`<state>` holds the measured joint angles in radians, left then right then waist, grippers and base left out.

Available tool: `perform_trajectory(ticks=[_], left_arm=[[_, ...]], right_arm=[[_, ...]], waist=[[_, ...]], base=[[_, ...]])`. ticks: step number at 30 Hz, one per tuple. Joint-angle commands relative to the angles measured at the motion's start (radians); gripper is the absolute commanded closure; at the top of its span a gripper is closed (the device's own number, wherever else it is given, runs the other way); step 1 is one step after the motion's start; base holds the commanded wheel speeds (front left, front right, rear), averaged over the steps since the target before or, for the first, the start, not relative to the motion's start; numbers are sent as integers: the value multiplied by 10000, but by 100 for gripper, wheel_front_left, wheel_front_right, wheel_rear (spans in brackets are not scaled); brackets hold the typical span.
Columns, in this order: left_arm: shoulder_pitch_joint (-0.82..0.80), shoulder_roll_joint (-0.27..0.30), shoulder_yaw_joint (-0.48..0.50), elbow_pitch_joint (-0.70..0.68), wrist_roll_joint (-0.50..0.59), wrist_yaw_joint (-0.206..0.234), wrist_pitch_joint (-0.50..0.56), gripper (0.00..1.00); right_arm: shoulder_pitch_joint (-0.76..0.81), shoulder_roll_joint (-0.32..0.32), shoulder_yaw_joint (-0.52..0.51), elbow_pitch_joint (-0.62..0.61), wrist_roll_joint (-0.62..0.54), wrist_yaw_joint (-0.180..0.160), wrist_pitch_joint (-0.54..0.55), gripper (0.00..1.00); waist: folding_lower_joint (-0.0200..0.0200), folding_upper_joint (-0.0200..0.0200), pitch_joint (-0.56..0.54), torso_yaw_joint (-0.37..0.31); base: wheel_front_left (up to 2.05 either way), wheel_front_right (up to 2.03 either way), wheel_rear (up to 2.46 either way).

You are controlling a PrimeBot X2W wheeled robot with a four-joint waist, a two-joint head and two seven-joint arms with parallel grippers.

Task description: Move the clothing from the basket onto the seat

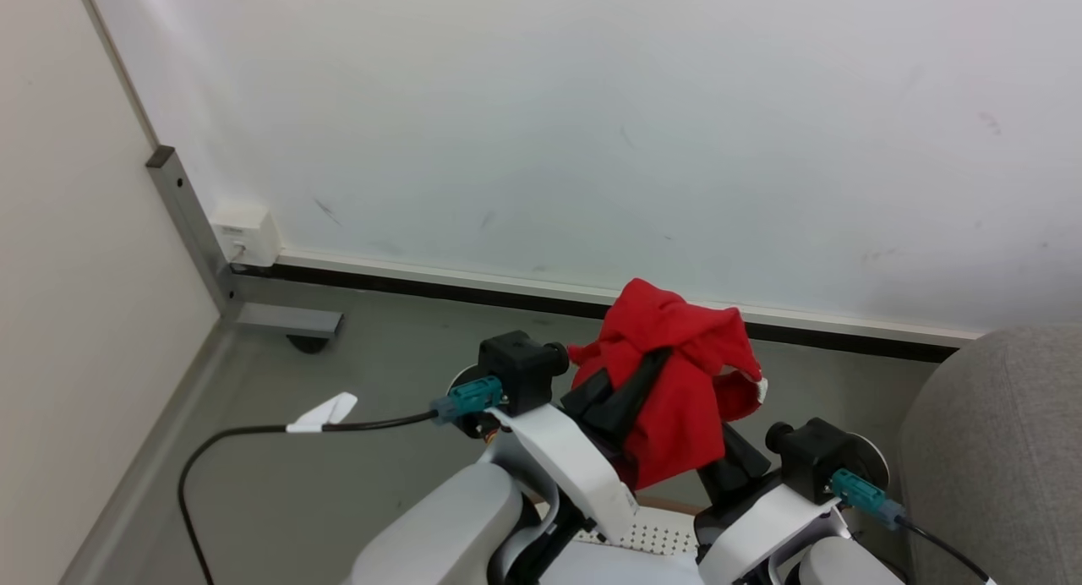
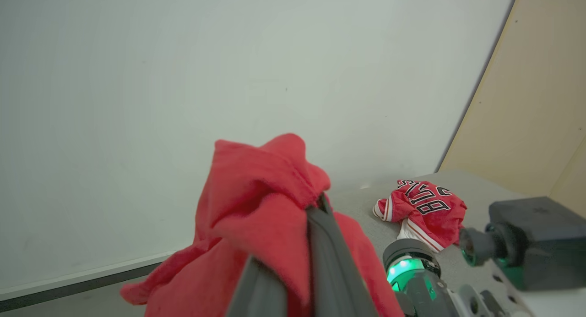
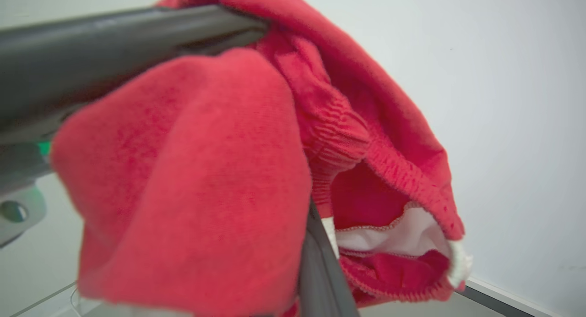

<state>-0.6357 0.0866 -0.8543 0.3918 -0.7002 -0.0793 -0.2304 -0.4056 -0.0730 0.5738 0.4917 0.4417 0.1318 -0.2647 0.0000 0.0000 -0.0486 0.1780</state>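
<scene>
Both claws met the red garment [image 1: 676, 348] mid-frame: left claw [image 2: 319, 203] pinched it; right claw [image 1: 729, 450] sat cloth-covered, grip untellable. Loose folds could slip off before the seat [image 1: 997, 450].

Grey seat [image 1: 997, 450] close on the right; white wall [image 1: 592, 128] ahead; open floor [image 1: 279, 500] left, cable [image 1: 380, 422] perhaps trailing across it

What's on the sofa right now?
One crumpled red lettered jersey lies on the grey sofa. The right arm's wrist and the held red garment hide the nearer cushion.
</scene>
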Motion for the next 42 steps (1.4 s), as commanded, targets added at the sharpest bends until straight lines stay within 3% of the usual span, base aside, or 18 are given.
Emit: perform_trajectory(ticks=[1,3,4,6,13,25,33,42], left_arm=[[131,108,0,82,-9,27,-68,100],[144,190,-26,155,108,79,-85,96],[197,229,-32,193,151,113,-101,72],[318,268,-96,256,178,116,-123,0],[571,422,-91,45,181,-14,-221,0],[871,538,-104,-617,963,-87,-336,0],[1040,590,266,-879,1608,-125,-339,0],[1230,403,690,-869,2180,-318,-340,0]], right_arm=[[152,-74,-119,-84,147,-22,7,100],[212,-78,-224,-206,219,-24,7,100],[204,-95,-260,-253,228,-22,7,100],[201,-135,-443,-351,281,-22,7,100],[287,-330,-1204,-632,364,-22,6,100],[453,-727,-2544,-1565,-4,-22,8,100],[648,-1153,-2796,-2266,-108,-22,6,100],[1034,-1156,-3244,-2699,15,-22,6,100]], waist=[[0,0,18,-37],[0,0,44,-123],[0,0,64,-200],[0,0,104,-328],[0,0,263,-1011],[0,0,821,-3501],[0,0,1180,-5106],[0,0,1389,-6256]], base=[[0,0,0],[0,0,0],[0,0,0],[0,0,0],[0,0,0],[0,0,0],[0,0,0],[0,0,0]])
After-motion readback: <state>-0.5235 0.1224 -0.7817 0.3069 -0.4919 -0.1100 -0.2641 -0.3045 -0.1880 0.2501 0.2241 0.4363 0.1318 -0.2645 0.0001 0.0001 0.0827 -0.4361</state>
